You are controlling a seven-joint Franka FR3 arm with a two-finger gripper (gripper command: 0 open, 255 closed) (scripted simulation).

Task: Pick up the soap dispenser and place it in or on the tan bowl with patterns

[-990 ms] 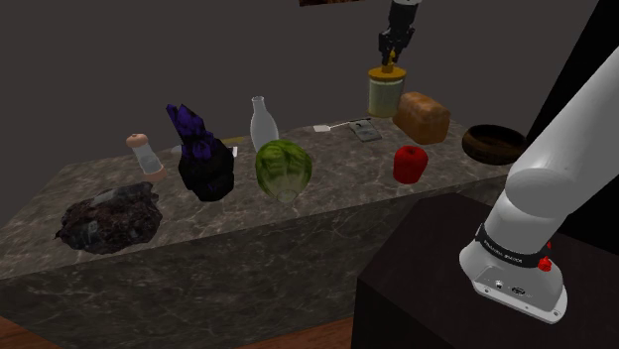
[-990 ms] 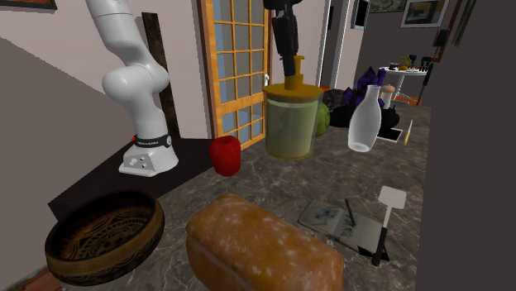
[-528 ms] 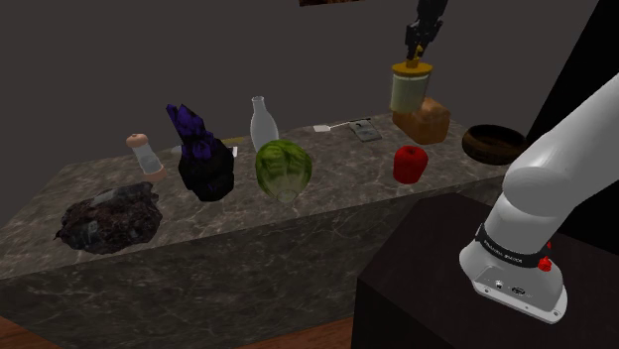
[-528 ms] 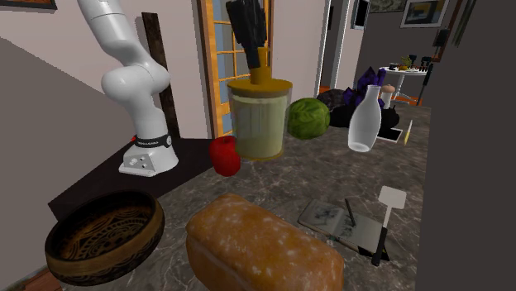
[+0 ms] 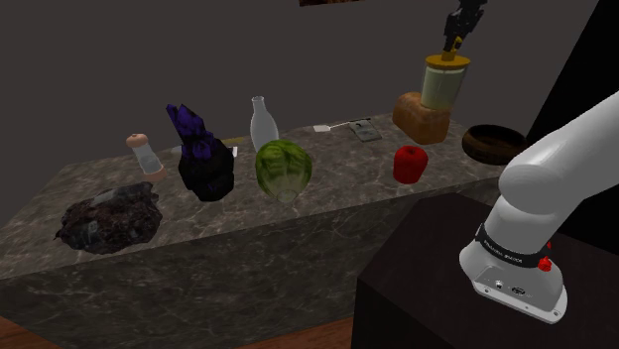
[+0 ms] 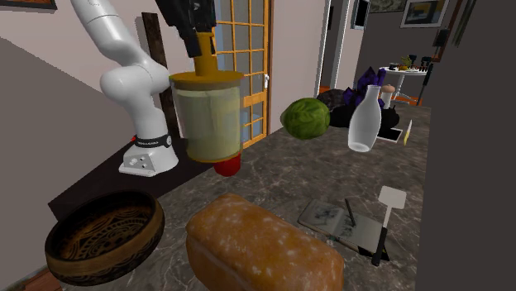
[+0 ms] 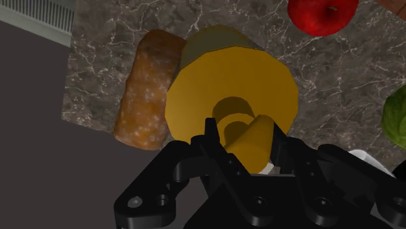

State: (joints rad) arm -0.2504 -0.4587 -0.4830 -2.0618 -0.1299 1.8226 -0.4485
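The soap dispenser (image 5: 443, 83) is a pale green jar with a mustard-yellow lid and pump. It hangs in the air above the bread loaf (image 5: 418, 116), with my gripper (image 5: 458, 40) shut on its pump. In the second exterior view the soap dispenser (image 6: 208, 116) hangs from the gripper (image 6: 203, 45) over the counter, between the red apple and the loaf. The wrist view looks down on the yellow lid (image 7: 231, 97), the gripper (image 7: 246, 140) clasping the pump. The brown patterned bowl (image 5: 493, 143) sits at the counter's end, seen large as the bowl (image 6: 103, 237) in the second exterior view.
On the marble counter (image 5: 337, 183) stand a red apple (image 5: 409, 164), a cabbage (image 5: 283, 170), a glass bottle (image 5: 262, 124), a dark purple object (image 5: 203, 157), a small shaker (image 5: 147, 156) and a dark lumpy mass (image 5: 109, 218). A notebook and spatula (image 6: 355, 221) lie beside the loaf (image 6: 260, 250).
The gripper has carried the soap dispenser higher and towards the shoulder view's right, from beside the loaf to above it, closer to the bowl.
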